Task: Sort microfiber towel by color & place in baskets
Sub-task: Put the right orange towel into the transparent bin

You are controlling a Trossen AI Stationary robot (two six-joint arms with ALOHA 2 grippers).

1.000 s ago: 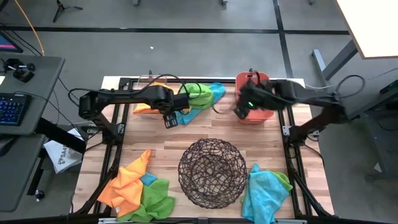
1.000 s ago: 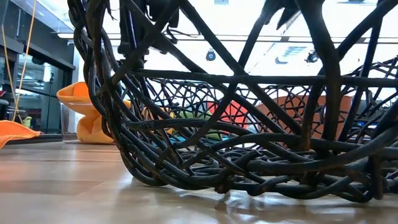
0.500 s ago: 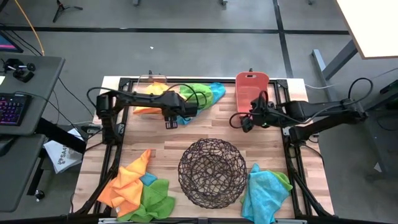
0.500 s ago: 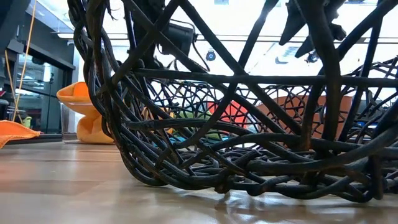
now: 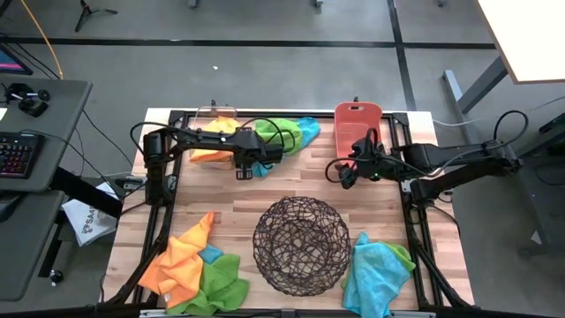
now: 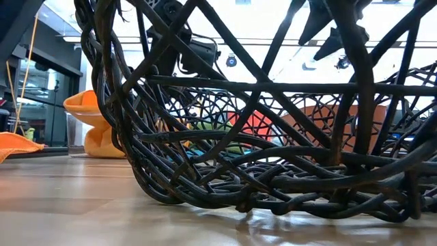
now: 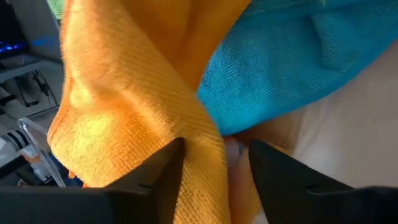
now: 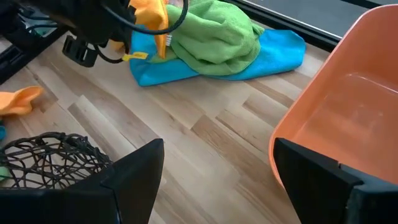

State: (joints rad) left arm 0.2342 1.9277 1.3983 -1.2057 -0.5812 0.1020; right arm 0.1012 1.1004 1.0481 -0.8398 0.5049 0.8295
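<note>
At the far side of the table (image 5: 221, 199), the left end effector (image 5: 244, 166) was seen lowered at the towel heap beside the clear plastic bin (image 5: 214, 116), its fingers (image 7: 155, 180) closing around a fold of an orange towel (image 7: 124, 112) that lay against a turquoise towel (image 7: 280, 68). A lime green towel (image 5: 278, 134) was piled on the same heap. The right end effector (image 5: 344, 171) was held over bare wood just in front of the salmon-orange bin (image 5: 357, 122), with its fingers (image 8: 134, 171) spread apart and nothing between them. The wire-mesh bowl (image 5: 301, 245) was placed at the table's middle near side, flanked by a mixed orange, green and blue pile (image 5: 194, 265) on the left and a turquoise and green pile (image 5: 375, 269) on the right.
</note>
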